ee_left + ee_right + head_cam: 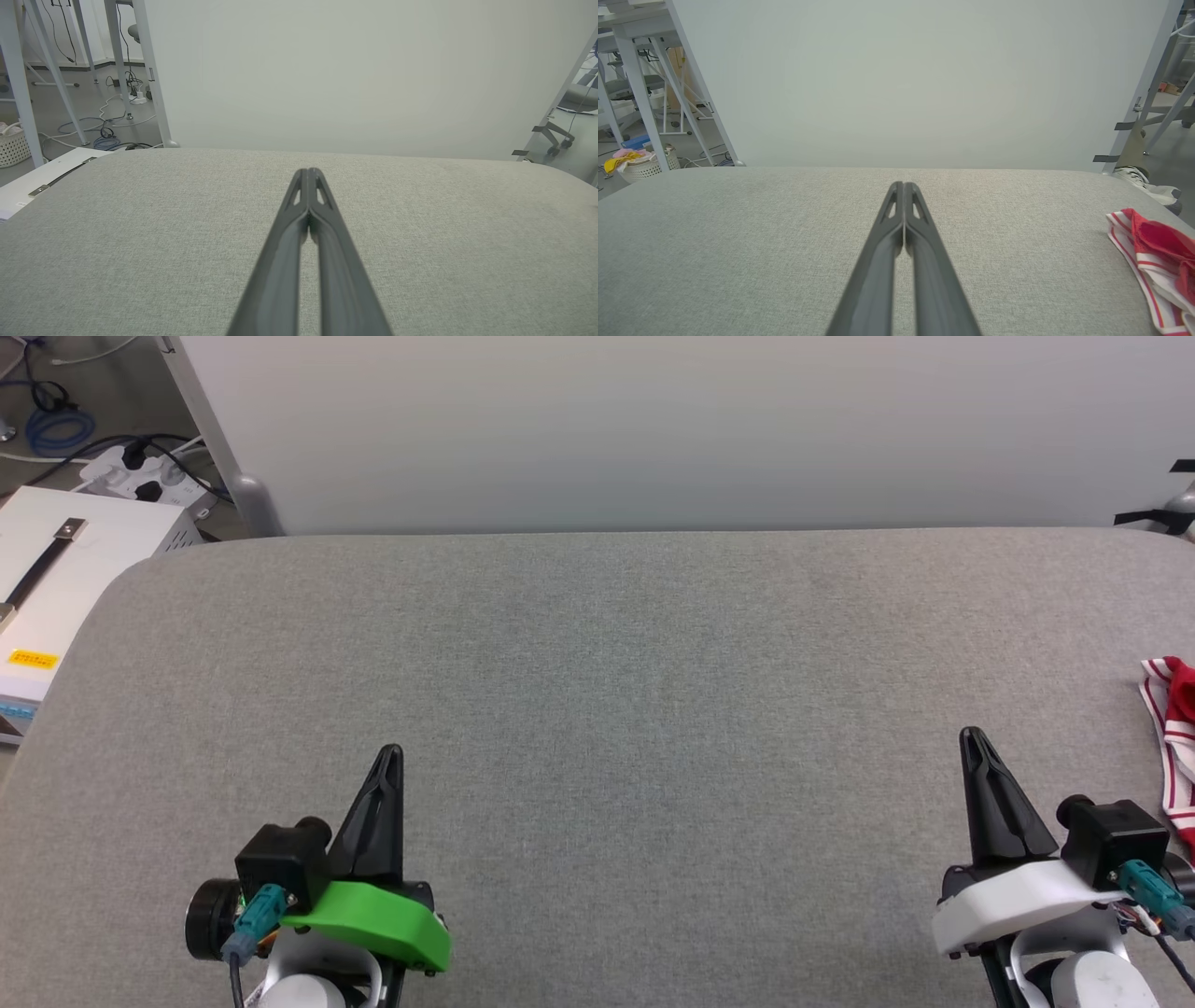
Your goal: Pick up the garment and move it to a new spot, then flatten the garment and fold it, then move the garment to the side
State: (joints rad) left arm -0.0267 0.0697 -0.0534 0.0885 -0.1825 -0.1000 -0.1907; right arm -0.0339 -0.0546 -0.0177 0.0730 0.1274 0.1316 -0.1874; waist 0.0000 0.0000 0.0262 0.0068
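Head view: the left gripper point(393, 754) sits near the table's point(597, 691) front edge toward the left corner, its two black fingers pressed together to a single point, holding nothing and touching nothing. The right gripper point(973, 737) sits near the front edge toward the right corner, likewise closed tight and empty. Each wrist view confirms it: the left gripper point(308, 173) and the right gripper point(903, 185) each show long, tapered dark fingers meeting along their length at the tip, with small slotted cut-outs just below it, over bare cloth. The left one rides on a green plastic mount point(373, 919), the right one on a white mount point(1013, 896). The garment point(1178, 728) lies bunched at the table's right edge, to the right of the right gripper and apart from it; soft red fabric with white and red-striped trim shows point(1157, 254), and no print can be read in its folds. The table is covered in grey woven cloth with rounded corners. A smooth pale panel point(653, 429) stands along its far edge. Beyond the left edge is a white box point(84, 546) with a black strap point(42, 565) and a yellow label point(32, 659) too small to read.
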